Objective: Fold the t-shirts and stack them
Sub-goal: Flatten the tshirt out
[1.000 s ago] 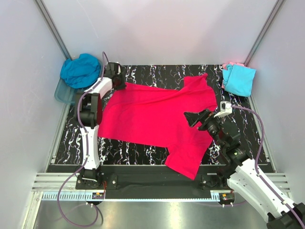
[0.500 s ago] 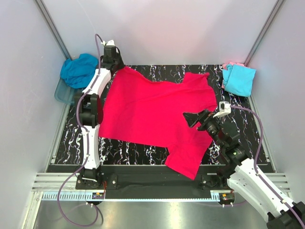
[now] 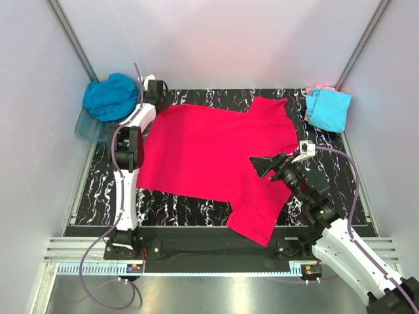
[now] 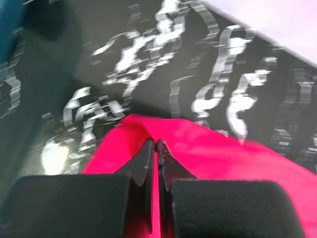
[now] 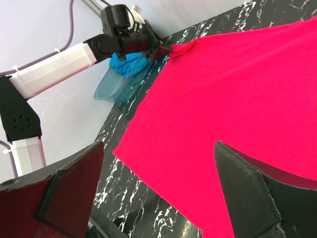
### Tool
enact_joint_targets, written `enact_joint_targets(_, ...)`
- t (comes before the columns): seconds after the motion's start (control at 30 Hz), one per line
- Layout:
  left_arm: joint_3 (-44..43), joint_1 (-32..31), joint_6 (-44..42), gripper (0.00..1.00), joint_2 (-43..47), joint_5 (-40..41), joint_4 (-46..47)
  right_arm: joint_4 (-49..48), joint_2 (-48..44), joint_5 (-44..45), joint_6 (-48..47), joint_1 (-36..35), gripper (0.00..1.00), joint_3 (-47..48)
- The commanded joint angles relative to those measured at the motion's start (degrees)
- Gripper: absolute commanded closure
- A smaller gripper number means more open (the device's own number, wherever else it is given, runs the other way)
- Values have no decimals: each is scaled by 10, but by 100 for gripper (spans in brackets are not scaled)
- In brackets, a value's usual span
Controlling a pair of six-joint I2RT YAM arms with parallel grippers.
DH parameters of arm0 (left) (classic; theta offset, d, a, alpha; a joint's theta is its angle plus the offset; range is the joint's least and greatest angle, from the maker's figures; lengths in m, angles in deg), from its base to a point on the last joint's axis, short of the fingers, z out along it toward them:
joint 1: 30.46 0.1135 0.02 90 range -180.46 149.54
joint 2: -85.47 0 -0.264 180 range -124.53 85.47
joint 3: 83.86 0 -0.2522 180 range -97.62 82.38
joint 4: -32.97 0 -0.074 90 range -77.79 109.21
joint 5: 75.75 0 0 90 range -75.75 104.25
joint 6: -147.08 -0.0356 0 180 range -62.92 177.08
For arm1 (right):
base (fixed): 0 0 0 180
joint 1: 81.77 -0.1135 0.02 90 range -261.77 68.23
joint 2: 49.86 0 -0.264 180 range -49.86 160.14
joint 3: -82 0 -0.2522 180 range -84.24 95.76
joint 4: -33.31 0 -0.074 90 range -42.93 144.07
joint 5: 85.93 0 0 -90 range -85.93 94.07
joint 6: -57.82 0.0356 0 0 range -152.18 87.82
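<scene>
A bright pink-red t-shirt (image 3: 209, 157) lies spread over the black marbled table. My left gripper (image 3: 157, 103) is at the shirt's far left corner, shut on that corner. The left wrist view shows red cloth (image 4: 223, 153) pinched between the closed jaws of that gripper (image 4: 155, 145). My right gripper (image 3: 265, 165) hovers wide open over the shirt's right side, holding nothing. Its view looks across the red shirt (image 5: 237, 99) to the left gripper (image 5: 163, 49). A teal-blue shirt (image 3: 110, 96) is bunched at the back left. A light cyan shirt (image 3: 328, 110) lies on a pale pink one (image 3: 319, 87) at the back right.
A clear bluish tub (image 3: 88, 127) holds the teal-blue shirt off the table's left edge, also seen as the tub (image 5: 116, 87) in the right wrist view. Grey walls close in on three sides. The metal rail (image 3: 209, 265) with the arm bases runs along the near edge.
The left gripper lifted the shirt's corner toward the back, then came down again; the shirt's far edge now lies straighter. The right gripper has shifted slightly left, still open.
</scene>
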Motion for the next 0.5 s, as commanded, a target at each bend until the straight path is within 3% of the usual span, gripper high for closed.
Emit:
enact_joint_targets(0.0, 30, 15, 8, 100, 72, 64, 52, -38, -5, -14, -9, -3, 1, 0)
enact_joint_targets(0.03, 35, 16, 6, 93, 77, 73, 52, -39, -6, -17, -10, -4, 1, 0)
enact_joint_targets(0.07, 42, 18, 3, 63, 91, 78, 54, -42, -6, -17, -10, -4, 2, -1)
enact_joint_targets(0.2, 101, 20, -8, 27, 143, 94, 73, -44, -4, -12, -12, -3, 1, -3)
enact_joint_targets(0.3, 151, 20, -22, 20, 204, 84, 99, -25, 0, 14, -11, -3, 0, 4)
enact_joint_targets(0.47, 217, 20, -50, 16, 330, 71, 111, 68, 28, 136, -12, -3, 0, 49)
